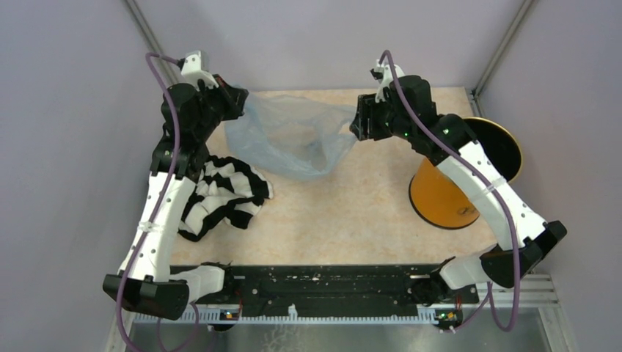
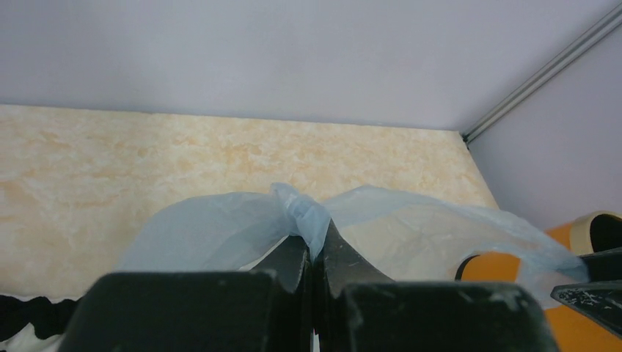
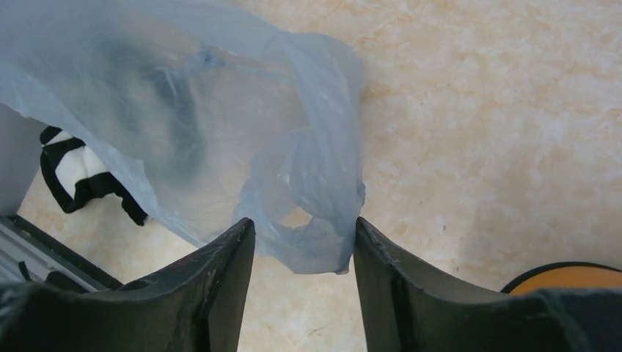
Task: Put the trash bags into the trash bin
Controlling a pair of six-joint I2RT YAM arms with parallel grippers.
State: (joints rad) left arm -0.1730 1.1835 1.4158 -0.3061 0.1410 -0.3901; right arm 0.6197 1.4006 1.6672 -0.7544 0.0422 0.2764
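Observation:
The pale-blue translucent trash bag [image 1: 290, 139] hangs spread between my two grippers above the back of the table. My left gripper [image 1: 236, 101] is shut on the bag's left edge; in the left wrist view the film [image 2: 301, 213] is pinched between the closed fingers. My right gripper [image 1: 357, 125] is open at the bag's right end; in the right wrist view a loop of the bag [image 3: 308, 220] hangs between the parted fingers [image 3: 227, 257]. The orange trash bin [image 1: 455, 183] with gold rim stands upright at the right, partly hidden by my right arm.
A black-and-white striped cloth heap [image 1: 220, 194] lies at the left beside my left arm. The table [image 1: 345, 213] is beige marble-patterned, with grey walls close behind and at both sides. The black base rail [image 1: 323, 286] runs along the near edge.

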